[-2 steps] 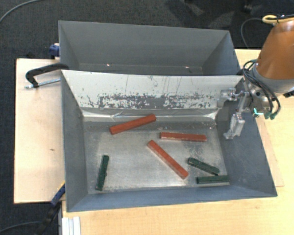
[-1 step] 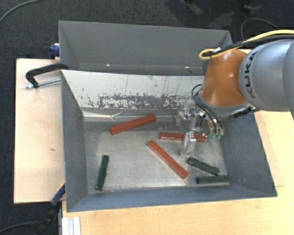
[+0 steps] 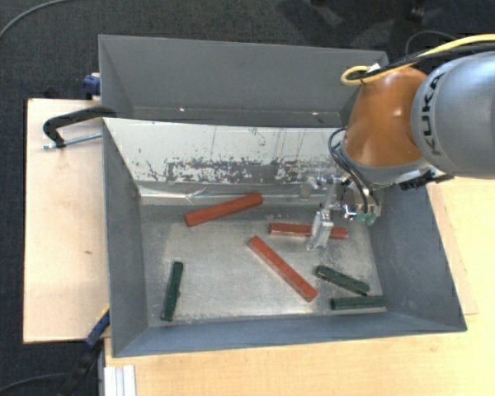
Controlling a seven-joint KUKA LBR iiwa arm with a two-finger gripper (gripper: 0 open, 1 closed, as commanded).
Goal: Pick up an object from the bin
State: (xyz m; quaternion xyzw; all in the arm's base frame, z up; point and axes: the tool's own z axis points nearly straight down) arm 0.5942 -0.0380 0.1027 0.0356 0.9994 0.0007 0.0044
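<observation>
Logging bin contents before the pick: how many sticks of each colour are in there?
Red sticks: 3 (one lies partly under the gripper)
Dark green sticks: 3
Total: 6

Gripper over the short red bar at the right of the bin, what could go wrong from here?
The gripper sits right of centre over the short red bar, so a grasp there may let it tilt or slip. The diagonal red bar lies close by and could get nudged.
</observation>
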